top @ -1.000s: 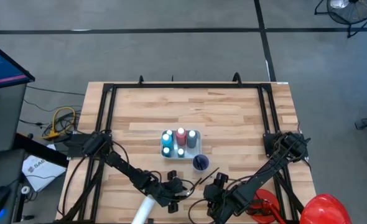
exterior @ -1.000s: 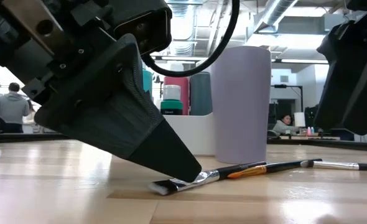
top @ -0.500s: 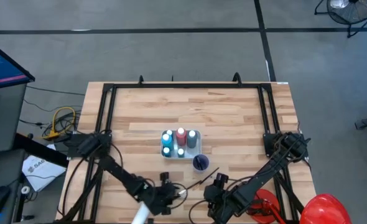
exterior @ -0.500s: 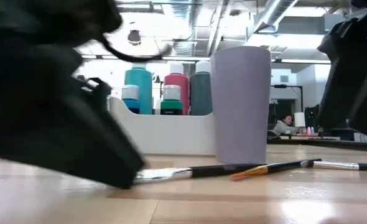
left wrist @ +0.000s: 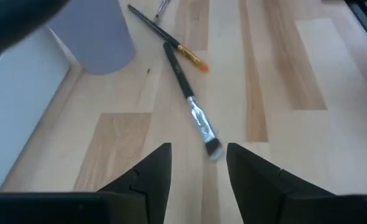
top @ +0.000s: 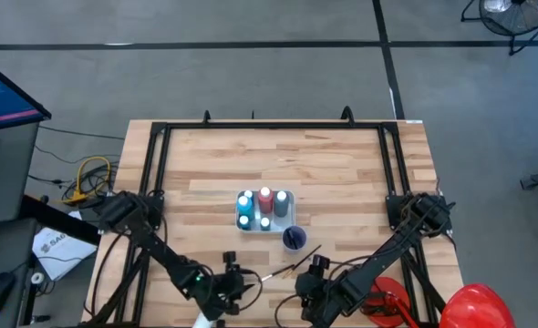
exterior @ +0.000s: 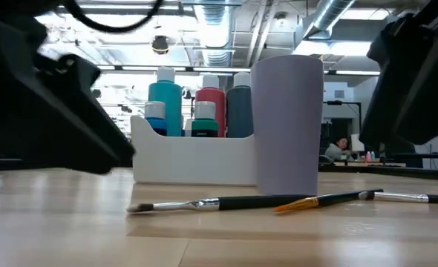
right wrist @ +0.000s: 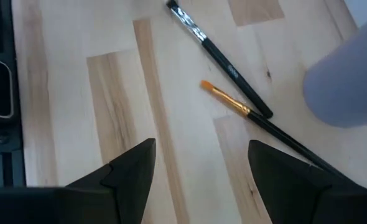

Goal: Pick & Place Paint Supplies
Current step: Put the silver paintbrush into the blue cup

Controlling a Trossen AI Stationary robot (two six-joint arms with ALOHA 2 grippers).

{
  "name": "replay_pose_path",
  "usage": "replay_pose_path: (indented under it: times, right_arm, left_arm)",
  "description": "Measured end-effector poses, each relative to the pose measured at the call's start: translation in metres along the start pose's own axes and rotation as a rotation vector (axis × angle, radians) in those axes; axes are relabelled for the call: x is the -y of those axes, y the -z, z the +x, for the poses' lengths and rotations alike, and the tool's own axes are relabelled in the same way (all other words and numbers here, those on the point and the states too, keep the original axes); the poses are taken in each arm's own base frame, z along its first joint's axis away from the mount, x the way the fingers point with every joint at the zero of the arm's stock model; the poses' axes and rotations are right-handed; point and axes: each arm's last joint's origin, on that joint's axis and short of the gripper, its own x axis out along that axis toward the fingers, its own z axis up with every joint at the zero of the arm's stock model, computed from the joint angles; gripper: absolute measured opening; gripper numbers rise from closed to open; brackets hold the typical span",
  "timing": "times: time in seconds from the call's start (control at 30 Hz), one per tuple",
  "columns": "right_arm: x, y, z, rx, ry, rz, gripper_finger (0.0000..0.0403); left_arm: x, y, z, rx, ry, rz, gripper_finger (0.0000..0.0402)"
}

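A wooden counter (top: 278, 159) stands on a grey concrete floor (top: 251, 64) crossed by dark lines; exposed ducts (exterior: 330, 15) and bright ceiling lights (exterior: 219, 55) hang overhead.

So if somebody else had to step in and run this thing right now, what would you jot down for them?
Left gripper: jaws open, empty, low over the table's near edge, just short of the silver-ferruled brush.
Right gripper: jaws open, empty, near the orange-tipped brush.
Paint bottles stand in the white caddy at mid-table; the lavender cup stands beside it.
Done: bottles in the caddy.
Left: three brushes lie flat on the wood, including a third one farther off. The cup looks like the likely place for them.
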Motion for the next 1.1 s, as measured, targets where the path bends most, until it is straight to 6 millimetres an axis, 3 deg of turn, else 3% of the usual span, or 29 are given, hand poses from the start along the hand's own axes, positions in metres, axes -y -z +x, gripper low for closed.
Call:
replay_pose_path:
  times: [0.37,1.1]
  right_arm:
    - [0.002,-0.015,0.007,0.049,-0.038,-0.012,0.0249]
    - [0.004,-0.017,0.008,0.049,-0.033,-0.020,0.0249]
  left_arm:
    - [-0.004,0.006,0.021,-0.087,0.098,-0.025,0.0147]
    - [-0.020,0.002,0.036,-0.080,-0.007,-0.035,0.0147]
